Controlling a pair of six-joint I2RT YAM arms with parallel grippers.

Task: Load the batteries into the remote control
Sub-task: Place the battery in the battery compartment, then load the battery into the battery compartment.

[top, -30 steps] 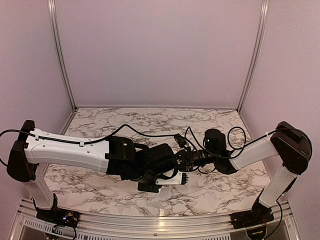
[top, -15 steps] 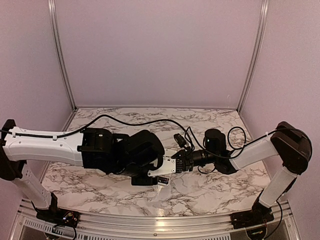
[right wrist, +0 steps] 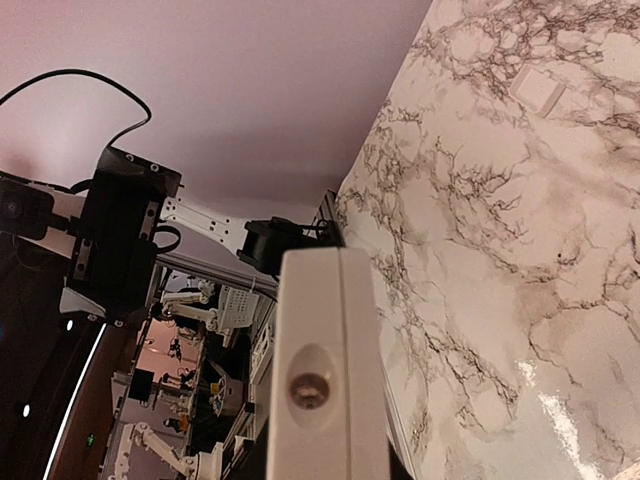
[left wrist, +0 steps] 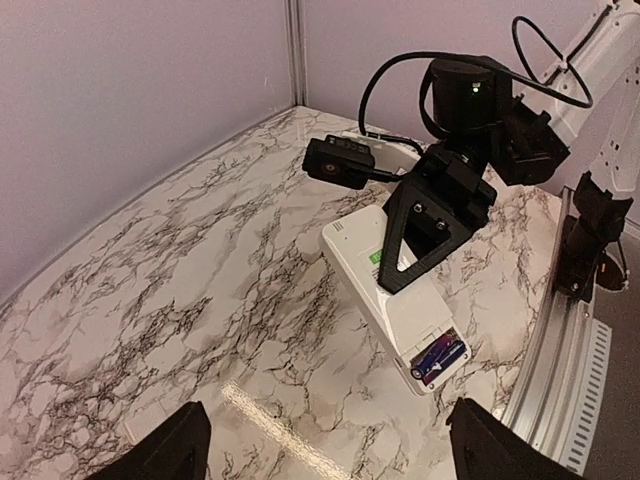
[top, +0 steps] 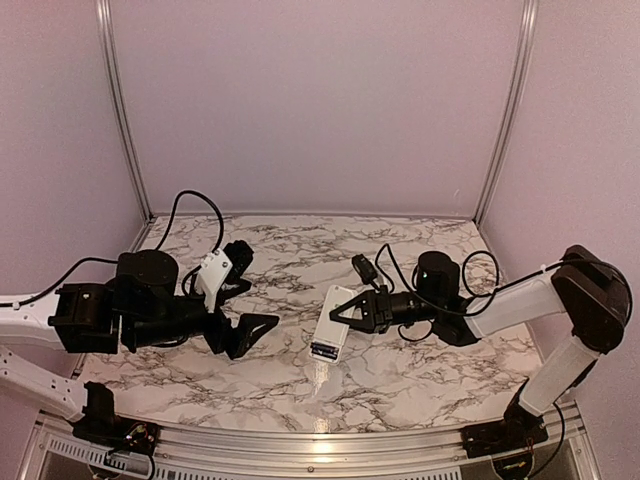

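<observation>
remote control (top: 326, 340) clamped in right gripper (top: 342, 315)

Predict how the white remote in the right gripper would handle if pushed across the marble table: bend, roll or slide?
Likely stiff: the remote control juts straight past the right gripper without sagging. Unlikely to roll, since it is a flat box. It may well slide, being smooth plastic on a glossy table.

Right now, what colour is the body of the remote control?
White; the remote control shows best in the left wrist view.
</observation>
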